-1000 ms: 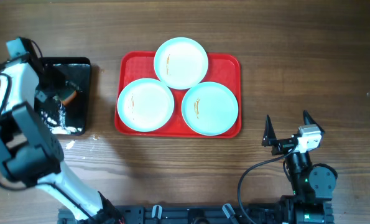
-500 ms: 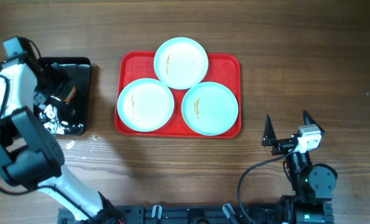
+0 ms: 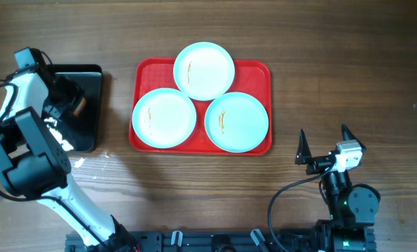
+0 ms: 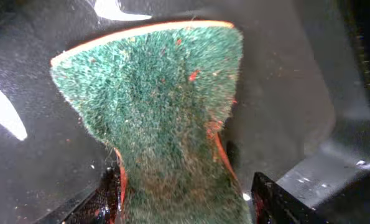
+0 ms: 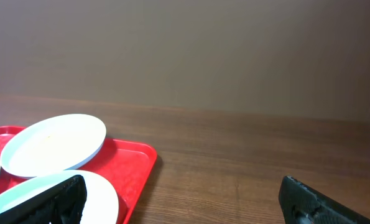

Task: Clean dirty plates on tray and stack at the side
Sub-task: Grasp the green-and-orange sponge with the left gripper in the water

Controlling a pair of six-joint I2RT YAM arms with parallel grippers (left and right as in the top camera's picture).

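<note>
Wooden tabletop [image 3: 348, 63]: three smeared plates [image 3: 204, 70] on red tray [image 3: 263, 70]. Left fingers [image 4: 284, 202] are closing around green sponge [image 4: 153, 106] over black tray [image 3: 92, 84]; right fingers [image 5: 309, 202] spread apart, empty, near right.

I see a big red tray [image 3: 151, 75] lying flat, with round corners and a low rim. Three round, pale blue-white plates sit on it, right side up, packed close in a triangle. The back plate [image 3: 204, 71] pokes out over the far rim. The left plate [image 3: 165, 117] and right plate [image 3: 237, 122] lie side by side in front. Each has a thin orange-brown smear near its middle.
</note>
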